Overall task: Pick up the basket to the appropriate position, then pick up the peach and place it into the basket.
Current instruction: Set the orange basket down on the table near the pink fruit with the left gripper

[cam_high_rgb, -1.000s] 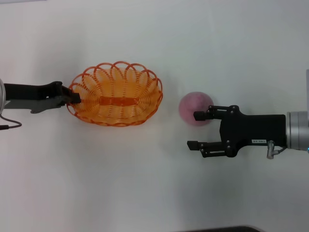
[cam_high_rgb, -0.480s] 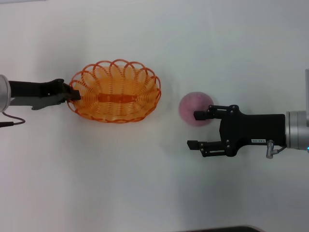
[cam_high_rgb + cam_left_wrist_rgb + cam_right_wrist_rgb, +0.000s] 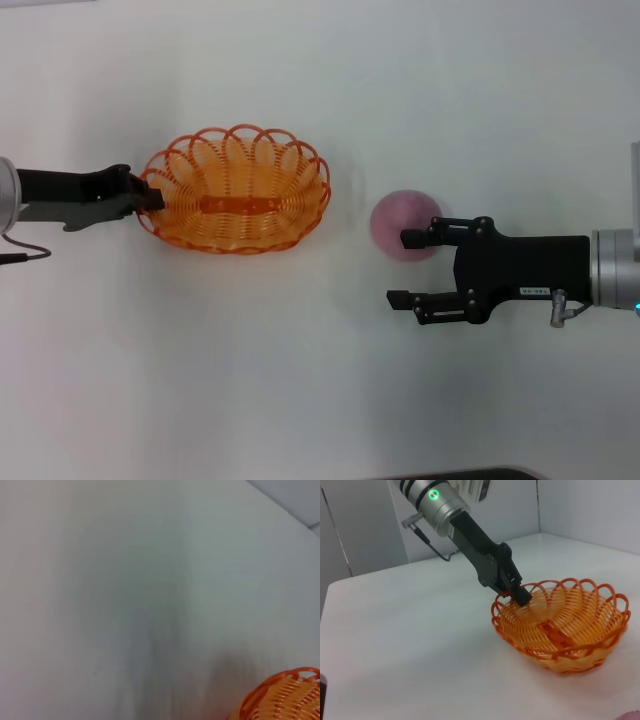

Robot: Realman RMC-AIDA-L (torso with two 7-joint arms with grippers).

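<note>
Left gripper (image 3: 152,199): at the left of the table, reaching in from the edge of the head view — its fingers are closed on the scalloped rim at the basket's left end. The right wrist view shows the same grip, the dark fingertips pinching a rim loop (image 3: 520,594).

Basket (image 3: 238,190): oval, orange, looped wire, left of centre on the table, empty inside. From the right wrist view its base looks level and close to the surface; whether it touches cannot be told. A corner of its rim also shows in the left wrist view (image 3: 285,697).

Table (image 3: 300,380): plain white, bearing the basket and the fruit.

Peach (image 3: 401,222): dusty pink, round, resting on the table to the right of the basket, apart from it. Only a sliver of it shows at the edge of the right wrist view.

Right gripper (image 3: 402,269): right of centre, fingers spread wide and holding nothing — the far finger's tip overlaps the peach's near right side, the near finger lies clear of it.
</note>
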